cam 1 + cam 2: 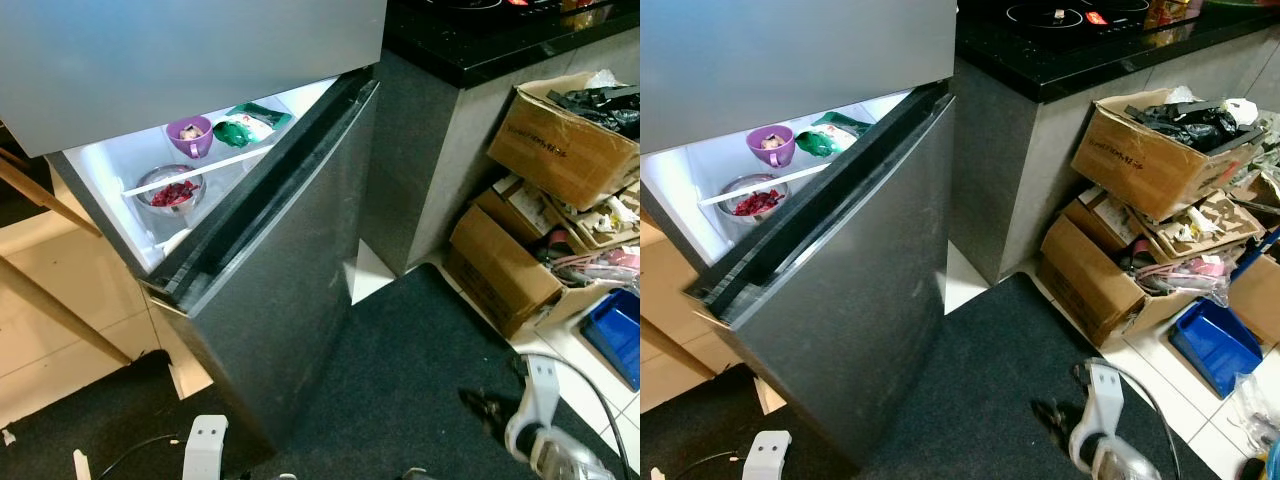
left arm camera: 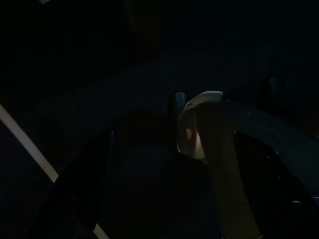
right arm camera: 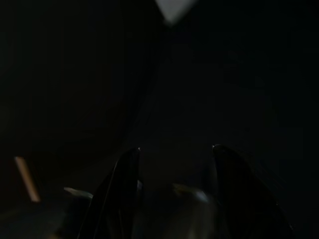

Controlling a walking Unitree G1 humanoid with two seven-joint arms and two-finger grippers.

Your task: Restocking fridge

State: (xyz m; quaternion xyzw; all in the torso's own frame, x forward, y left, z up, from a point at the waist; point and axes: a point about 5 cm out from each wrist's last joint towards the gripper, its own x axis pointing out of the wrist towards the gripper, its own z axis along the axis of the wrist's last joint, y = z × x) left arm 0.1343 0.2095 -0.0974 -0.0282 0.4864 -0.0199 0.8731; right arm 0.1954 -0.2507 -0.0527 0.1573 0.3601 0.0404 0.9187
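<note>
Moving right arm [image 1: 535, 420]; fridge door [image 1: 280, 260] ajar, top edge running away rightward

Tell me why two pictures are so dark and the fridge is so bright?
Eye views: sharp, evenly lit; the fridge glows white from its own inside light around the purple cup. Wrist views: very dark, arms hanging in shade; the right hand shows only as black finger shapes.

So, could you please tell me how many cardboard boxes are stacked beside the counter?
3: an upper brown cardboard box, a lower brown cardboard box, and a shallow tray-like cardboard box between them. More may be hidden behind.
</note>
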